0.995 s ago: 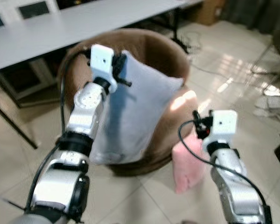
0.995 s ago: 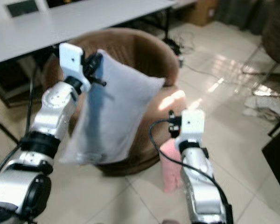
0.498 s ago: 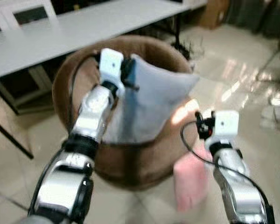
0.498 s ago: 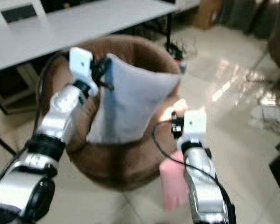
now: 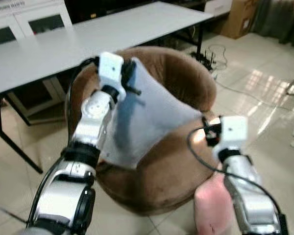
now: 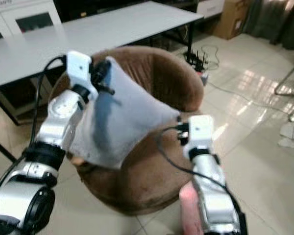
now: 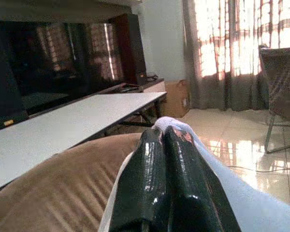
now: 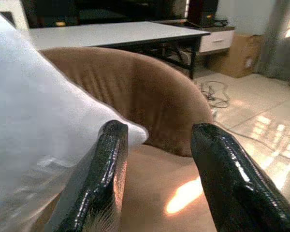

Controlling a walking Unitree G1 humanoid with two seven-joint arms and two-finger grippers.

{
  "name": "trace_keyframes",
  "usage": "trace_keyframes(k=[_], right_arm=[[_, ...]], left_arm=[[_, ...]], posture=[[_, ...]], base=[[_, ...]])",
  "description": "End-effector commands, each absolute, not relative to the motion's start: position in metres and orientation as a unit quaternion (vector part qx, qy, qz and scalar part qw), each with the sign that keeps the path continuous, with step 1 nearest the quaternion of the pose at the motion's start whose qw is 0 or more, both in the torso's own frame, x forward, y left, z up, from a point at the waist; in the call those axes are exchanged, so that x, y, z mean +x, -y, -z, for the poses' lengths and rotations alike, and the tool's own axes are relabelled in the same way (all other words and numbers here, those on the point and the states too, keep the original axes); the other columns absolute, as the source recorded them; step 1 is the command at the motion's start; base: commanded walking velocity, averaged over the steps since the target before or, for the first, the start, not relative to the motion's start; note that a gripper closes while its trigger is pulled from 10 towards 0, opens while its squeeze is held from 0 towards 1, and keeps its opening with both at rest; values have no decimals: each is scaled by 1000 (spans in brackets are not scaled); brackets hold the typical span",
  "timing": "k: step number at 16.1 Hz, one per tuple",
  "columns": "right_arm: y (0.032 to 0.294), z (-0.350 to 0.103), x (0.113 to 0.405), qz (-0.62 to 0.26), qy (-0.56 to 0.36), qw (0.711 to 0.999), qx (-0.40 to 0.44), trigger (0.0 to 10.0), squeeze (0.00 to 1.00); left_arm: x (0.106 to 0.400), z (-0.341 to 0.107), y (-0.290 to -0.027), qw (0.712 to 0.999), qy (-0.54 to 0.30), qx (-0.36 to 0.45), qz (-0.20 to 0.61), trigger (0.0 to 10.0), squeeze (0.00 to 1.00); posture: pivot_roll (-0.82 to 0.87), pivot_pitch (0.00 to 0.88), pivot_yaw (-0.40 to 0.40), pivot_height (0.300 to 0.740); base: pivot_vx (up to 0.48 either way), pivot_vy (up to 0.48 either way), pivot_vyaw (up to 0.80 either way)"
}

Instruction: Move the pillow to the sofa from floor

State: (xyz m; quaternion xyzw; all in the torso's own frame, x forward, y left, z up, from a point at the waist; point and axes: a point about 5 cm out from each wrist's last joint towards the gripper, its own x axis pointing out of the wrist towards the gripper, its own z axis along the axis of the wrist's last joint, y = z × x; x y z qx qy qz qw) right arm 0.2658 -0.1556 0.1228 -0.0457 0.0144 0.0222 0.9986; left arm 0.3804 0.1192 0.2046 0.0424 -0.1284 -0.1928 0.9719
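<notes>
1. The main risk, as I judge it: I hold the white pillow [image 5: 147,122] by 1 top corner only, so it hangs slack over the brown round sofa [image 5: 186,88]. If I let go while its lower edge drapes across the front rim, it could slide off toward the tiled floor [image 5: 264,98].
2. A second risk is my right arm: its open fingers sit just beside the pillow's far corner and could snag the fabric.
3. A pink pillow [image 5: 213,205] lies on the floor by the sofa base; stepping closer could catch it.
4. My left gripper [image 7: 166,140] is clamped tight on the pillow's corner, fingers pressed together with cloth between them.
5. My right gripper [image 8: 157,159] is spread wide and holds nothing; 1 finger seems to brush the pillow, though I cannot be sure.
</notes>
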Motion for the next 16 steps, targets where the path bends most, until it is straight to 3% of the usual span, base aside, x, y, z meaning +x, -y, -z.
trace_keyframes(k=[1,7,13,16], right_arm=[[145,-126,267,-41,-6,998,-43,10000,0],[151,-127,266,-50,-7,997,-57,10000,0],[153,-125,262,-106,-22,990,-88,10000,0],[150,-125,254,-154,-28,981,-115,10000,0]], left_arm=[[382,-219,-130,970,156,51,177,10000,0],[383,-208,-119,972,135,44,190,10000,0],[386,-163,-86,972,24,40,229,10000,0],[388,-137,-92,988,-41,81,127,10000,0]], posture=[[-100,8,83,740],[-111,22,78,740],[-128,51,61,740],[-158,74,62,740]], base=[[450,0,0],[421,0,0],[0,0,0],[0,0,0]])
